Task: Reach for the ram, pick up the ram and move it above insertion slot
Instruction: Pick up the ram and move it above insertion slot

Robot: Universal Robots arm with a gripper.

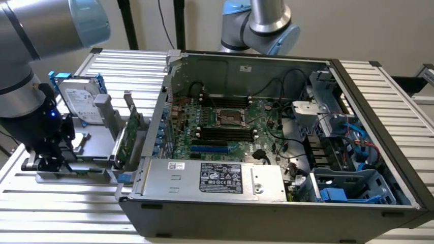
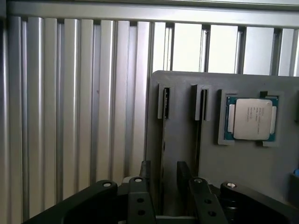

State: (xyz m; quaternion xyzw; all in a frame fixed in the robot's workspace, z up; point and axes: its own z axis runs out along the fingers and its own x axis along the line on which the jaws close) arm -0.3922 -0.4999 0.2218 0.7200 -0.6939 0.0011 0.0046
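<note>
Exterior view: we've got the gripper (image 1: 49,161) down at the grey holder (image 1: 91,133) near the table's (image 1: 61,203) edge on the exterior view's left, beside the PC case (image 1: 271,152). Wrist view: fingers (image 2: 145,171) part open, gripping nothing, either side of the ram (image 2: 161,135), which stands edge-on in the slot by the holder's edge.

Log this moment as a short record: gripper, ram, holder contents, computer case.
gripper: open, low over the grey holder, fingers on either side of one slot line
ram: apparently the thin edge-on strip standing in that slot; not yet gripped
holder also carries: processor chip, hard drive in a blue frame, green expansion card
computer case: open, motherboard exposed; stands to the exterior view's right of the holder
</note>
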